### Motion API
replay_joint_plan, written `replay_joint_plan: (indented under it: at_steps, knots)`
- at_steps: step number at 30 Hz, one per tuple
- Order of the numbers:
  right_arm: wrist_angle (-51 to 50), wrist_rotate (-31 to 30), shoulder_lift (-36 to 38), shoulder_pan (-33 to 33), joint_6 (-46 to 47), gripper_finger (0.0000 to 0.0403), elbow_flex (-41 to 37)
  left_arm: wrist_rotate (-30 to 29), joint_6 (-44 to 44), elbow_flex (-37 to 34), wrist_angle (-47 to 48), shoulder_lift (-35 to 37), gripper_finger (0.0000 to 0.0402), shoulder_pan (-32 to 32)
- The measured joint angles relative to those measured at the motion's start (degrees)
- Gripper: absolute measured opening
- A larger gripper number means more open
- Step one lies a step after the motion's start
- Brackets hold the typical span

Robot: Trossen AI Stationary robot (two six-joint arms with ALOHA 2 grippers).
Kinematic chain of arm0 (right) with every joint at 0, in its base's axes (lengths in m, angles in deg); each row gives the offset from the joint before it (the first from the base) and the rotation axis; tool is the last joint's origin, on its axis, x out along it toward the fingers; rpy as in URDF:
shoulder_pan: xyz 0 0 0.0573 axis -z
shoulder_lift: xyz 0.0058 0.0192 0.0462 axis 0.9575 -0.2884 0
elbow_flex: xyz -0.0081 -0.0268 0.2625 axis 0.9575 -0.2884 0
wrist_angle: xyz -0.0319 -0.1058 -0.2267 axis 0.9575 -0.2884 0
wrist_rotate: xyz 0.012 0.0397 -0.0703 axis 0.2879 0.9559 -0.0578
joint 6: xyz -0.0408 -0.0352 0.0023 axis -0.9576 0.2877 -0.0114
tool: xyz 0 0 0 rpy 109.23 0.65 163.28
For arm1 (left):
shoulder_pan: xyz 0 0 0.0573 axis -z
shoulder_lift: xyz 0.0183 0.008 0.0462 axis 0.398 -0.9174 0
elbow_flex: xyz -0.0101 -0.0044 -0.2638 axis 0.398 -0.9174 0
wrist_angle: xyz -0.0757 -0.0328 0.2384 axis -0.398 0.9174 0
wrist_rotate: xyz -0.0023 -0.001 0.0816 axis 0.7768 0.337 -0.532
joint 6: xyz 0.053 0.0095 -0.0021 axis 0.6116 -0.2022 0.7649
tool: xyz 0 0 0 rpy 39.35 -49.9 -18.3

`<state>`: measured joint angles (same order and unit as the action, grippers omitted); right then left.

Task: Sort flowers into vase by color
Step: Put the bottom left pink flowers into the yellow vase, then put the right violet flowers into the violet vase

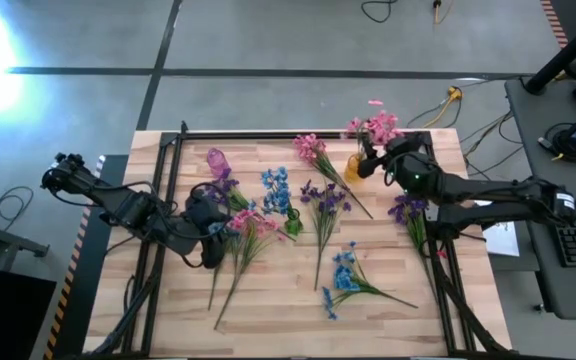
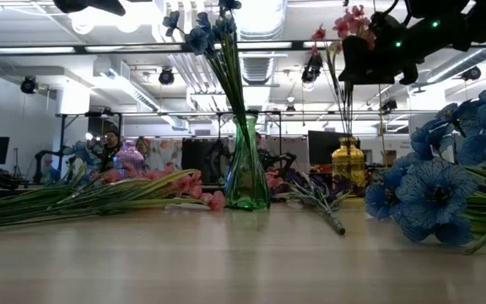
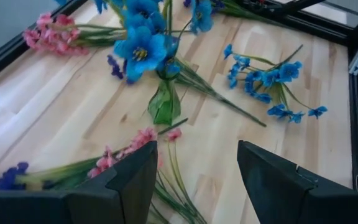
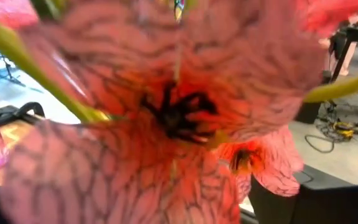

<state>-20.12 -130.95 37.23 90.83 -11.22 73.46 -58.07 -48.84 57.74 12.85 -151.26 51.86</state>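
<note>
I am watching the right gripper (image 1: 372, 160) hovering at the upper right of the high view, just beside the yellow vase (image 1: 354, 166), where a pink sprig (image 1: 376, 126) is standing with its blossoms above the gripper. Its fingers are part open. In the right wrist view a pink blossom (image 4: 166, 118) is filling nearly the whole frame, right up against the lens.

The left gripper (image 1: 220, 240) is sitting at the left middle of the high view, over the loose pink flowers (image 1: 248, 228) lying on the table (image 1: 388, 320). The left wrist view is giving me what the overhead cannot: the two dark fingers (image 3: 129, 180) are standing wide apart with nothing between them, and pink blossom tips (image 3: 143, 138) are lying on the wood just beyond them.

The green vase (image 1: 292, 224) is holding a blue sprig (image 1: 276, 188) — in the low view it is standing upright at centre frame (image 2: 246, 173), stems rising out the top. More blue flowers (image 1: 344, 278) are lying at lower centre, purple ones (image 1: 324, 200) in the middle, and another purple sprig (image 1: 408, 210) under the right arm. A clear purple vase (image 1: 217, 160) is sitting at the upper left of the table.
</note>
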Motion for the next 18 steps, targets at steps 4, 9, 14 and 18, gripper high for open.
replay_joint_plan:
  at_steps: [4,9,14,18]
  knots:
    - [-5.76,1.88,2.92,-0.22,2.94,0.0251,0.00,-0.01,-4.22,-0.11,2.69,0.00,0.0210,0.00]
    - [-10.70,6.44,5.89,-0.22,6.51,0.0268,0.02,0.15,-8.37,-1.68,3.05,-0.02,0.0210,0.00]
    - [-14.75,7.57,7.87,-0.22,8.90,0.0277,0.00,1.52,-13.23,-4.32,3.39,-0.02,0.0210,0.04]
    - [-15.67,7.58,8.48,-0.22,9.00,0.0279,0.00,2.16,-16.24,-5.78,3.59,-0.02,0.0210,0.04]
